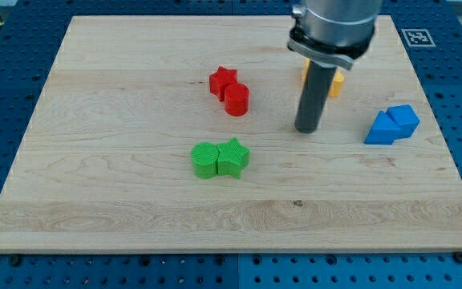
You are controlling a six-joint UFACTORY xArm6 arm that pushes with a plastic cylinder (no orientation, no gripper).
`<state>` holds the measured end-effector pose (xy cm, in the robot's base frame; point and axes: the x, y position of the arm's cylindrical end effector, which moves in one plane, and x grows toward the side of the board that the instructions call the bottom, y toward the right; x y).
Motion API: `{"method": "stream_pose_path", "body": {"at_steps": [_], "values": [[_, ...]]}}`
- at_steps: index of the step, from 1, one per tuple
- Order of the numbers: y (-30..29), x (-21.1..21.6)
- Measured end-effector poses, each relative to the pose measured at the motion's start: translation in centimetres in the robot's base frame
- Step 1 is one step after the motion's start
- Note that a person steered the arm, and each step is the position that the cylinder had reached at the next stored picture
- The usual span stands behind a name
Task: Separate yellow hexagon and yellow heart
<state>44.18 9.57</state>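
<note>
While the rod stood upright on the wooden board, my tip rested just below the yellow blocks, which the rod largely hid, so hexagon and heart could not be told apart; it carried no jaws to open or close; the blue blocks lay to the view's right; the red pair and green pair lay to its left.

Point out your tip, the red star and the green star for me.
my tip (306, 128): camera view, the rod's lower end.
red star (222, 79): camera view, middle of its top face.
green star (233, 152): camera view, middle of its top face.
</note>
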Motion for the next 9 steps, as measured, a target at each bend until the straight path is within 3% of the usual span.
{"method": "stream_pose_path", "body": {"at_steps": [3, 4, 7, 9], "values": [[-5.1, -9.4], [-5.2, -10.4], [-5.2, -10.2], [-3.1, -8.0]]}}
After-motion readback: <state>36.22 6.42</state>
